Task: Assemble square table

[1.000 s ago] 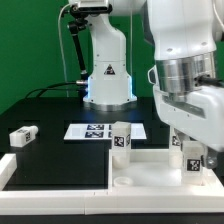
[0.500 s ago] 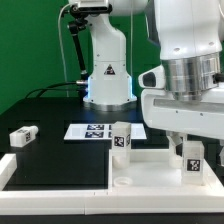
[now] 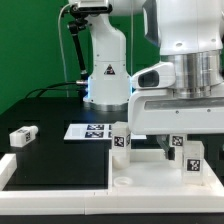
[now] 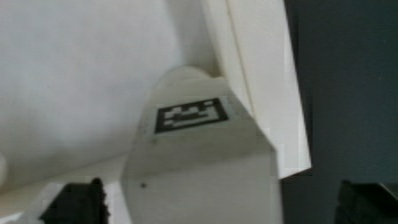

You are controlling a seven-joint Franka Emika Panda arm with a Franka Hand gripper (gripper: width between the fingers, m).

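Observation:
The white square table top [image 3: 150, 172] lies at the front of the exterior view's right. One tagged leg [image 3: 122, 140] stands upright at its far left corner. A second tagged leg [image 3: 192, 158] stands at its right side. My gripper [image 3: 181, 147] hangs right over this second leg. In the wrist view the leg [image 4: 205, 160] stands between my dark fingertips [image 4: 79, 203], with a gap on each side, so the jaws are open. The table top [image 4: 89, 70] lies behind it. A third leg [image 3: 22, 135] lies on the black table on the exterior view's left.
The marker board [image 3: 92, 131] lies flat behind the table top. The robot's white base [image 3: 107, 75] stands at the back. A white border rail [image 3: 55, 190] runs along the front edge, with another piece at the front left [image 3: 6, 168].
My gripper has swung from a tilted pose on the exterior view's right to level, staying over the right-hand leg. The legs and the top have not moved.

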